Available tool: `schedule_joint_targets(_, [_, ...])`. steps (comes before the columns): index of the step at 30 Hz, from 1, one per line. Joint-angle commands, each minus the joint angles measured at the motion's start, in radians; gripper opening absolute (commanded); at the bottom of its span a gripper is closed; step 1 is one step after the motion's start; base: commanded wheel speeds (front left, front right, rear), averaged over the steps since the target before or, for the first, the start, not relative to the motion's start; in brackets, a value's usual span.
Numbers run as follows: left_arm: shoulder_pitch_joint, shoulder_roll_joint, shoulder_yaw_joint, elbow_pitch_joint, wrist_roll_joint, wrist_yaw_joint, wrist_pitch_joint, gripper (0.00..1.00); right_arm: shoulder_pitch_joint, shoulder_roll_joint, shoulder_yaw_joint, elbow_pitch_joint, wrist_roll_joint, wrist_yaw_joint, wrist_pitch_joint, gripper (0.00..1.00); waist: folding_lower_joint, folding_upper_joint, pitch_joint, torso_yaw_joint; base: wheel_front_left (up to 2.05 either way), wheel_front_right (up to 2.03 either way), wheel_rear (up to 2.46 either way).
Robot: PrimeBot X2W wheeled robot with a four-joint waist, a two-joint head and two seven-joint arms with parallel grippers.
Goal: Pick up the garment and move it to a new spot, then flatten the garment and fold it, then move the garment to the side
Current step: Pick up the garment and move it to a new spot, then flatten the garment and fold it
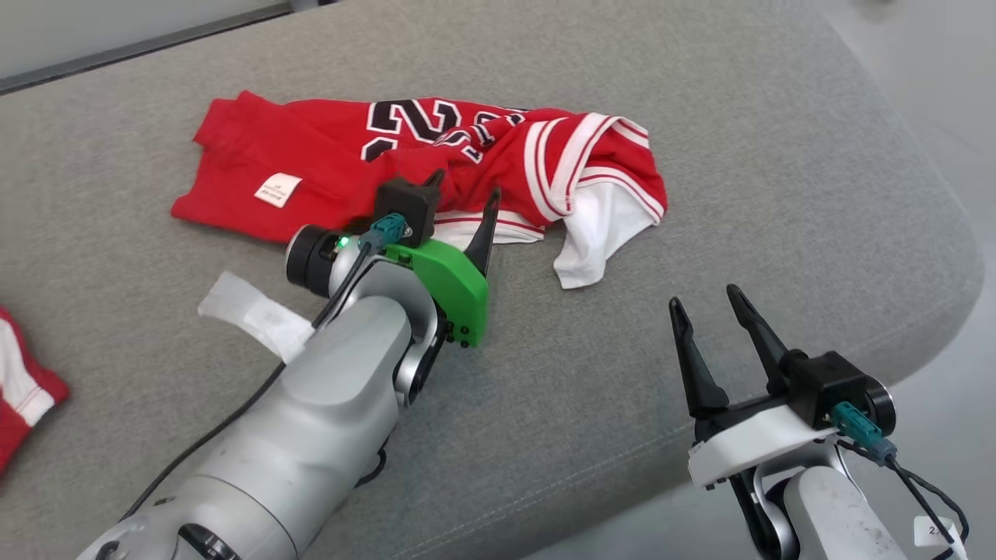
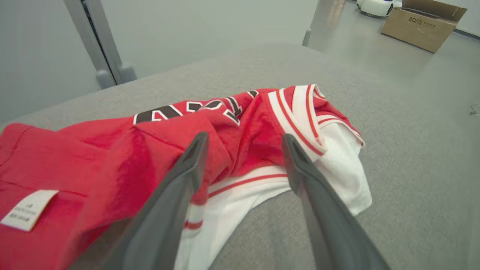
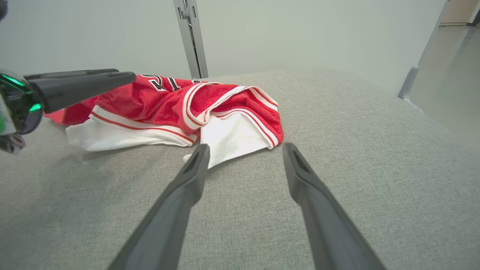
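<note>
Red garment (image 1: 311, 155), crumpled on grey cushion (image 1: 700, 155). Left gripper (image 1: 465, 187), jaws spread at its near hem: gather a thick fold before you close. Right gripper (image 1: 704, 297), near right: jaws spread, empty.

Garment (image 1: 327, 159) red, white-striped trim, black numerals; cushion (image 1: 700, 117) grey; left gripper (image 1: 464, 201) mount green.

left arm (image 1: 311, 420): silver-grey shell, black cable (image 1: 340, 284), green bracket (image 1: 455, 292), black camera block (image 1: 405, 206), teal plug (image 1: 389, 228), green light (image 1: 341, 243) | right arm (image 1: 825, 505): pale shell, white bracket (image 1: 747, 439), second teal plug (image 1: 852, 420), white tag with digits (image 1: 934, 533) | left gripper (image 1: 467, 183), right gripper (image 1: 703, 295): two dark tapered fingers each
</note>
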Motion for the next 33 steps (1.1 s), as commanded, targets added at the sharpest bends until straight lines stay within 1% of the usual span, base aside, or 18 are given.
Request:
schedule_joint_targets(1, [0.028,0.004,0.000,0.002,-0.005,0.004,-0.006,1.00,0.017,-0.002,-0.010,0.005,-0.013,0.000,-0.005,1.00,0.0000,-0.0001,-0.066,0.090,0.00,0.00,0.00])
schedule_joint_targets(5, [0.081,0.003,0.014,0.015,-0.009,0.012,-0.012,1.00,0.038,-0.002,-0.039,0.014,-0.025,0.000,-0.005,1.00,0.0000,-0.0001,-0.095,0.139,0.00,0.00,0.00])
schedule_joint_targets(8, [0.102,0.003,0.030,0.023,-0.007,0.014,-0.013,1.00,0.044,-0.003,-0.061,0.025,-0.026,0.000,-0.005,1.00,0.0000,-0.0001,-0.106,0.160,0.00,0.00,0.00])
schedule_joint_targets(12, [0.123,0.003,0.062,0.012,0.016,0.019,-0.011,1.00,0.025,-0.002,-0.096,0.053,0.024,0.000,-0.005,1.00,0.0000,-0.0001,-0.102,0.172,0.00,0.00,0.00])
schedule_joint_targets(15, [0.134,0.004,0.085,-0.017,0.034,0.017,-0.012,1.00,0.001,-0.002,-0.111,0.096,0.055,0.000,-0.005,1.00,0.0000,-0.0001,-0.092,0.188,0.00,0.00,0.00])
schedule_joint_targets(21, [0.190,0.013,0.142,-0.119,0.105,0.028,-0.012,1.00,-0.061,-0.002,-0.154,0.224,0.079,0.000,-0.005,1.00,0.0000,-0.0001,-0.083,0.246,0.00,0.00,0.00])
schedule_joint_targets(22, [0.218,0.024,0.160,-0.161,0.137,0.034,-0.012,1.00,-0.078,-0.002,-0.163,0.262,0.082,0.000,-0.005,1.00,0.0000,-0.0001,-0.085,0.267,0.00,0.00,0.00])
schedule_joint_targets(26, [0.280,0.049,0.205,-0.250,0.194,0.049,-0.012,1.00,-0.109,-0.003,-0.177,0.334,0.086,0.000,-0.005,1.00,0.0000,-0.0001,-0.091,0.307,0.00,0.00,0.00])
schedule_joint_targets(33, [0.399,0.083,0.282,-0.398,0.251,0.068,-0.011,1.00,-0.169,-0.003,-0.214,0.478,0.108,0.000,-0.004,1.00,0.0000,-0.0001,-0.101,0.368,0.00,0.00,0.00])
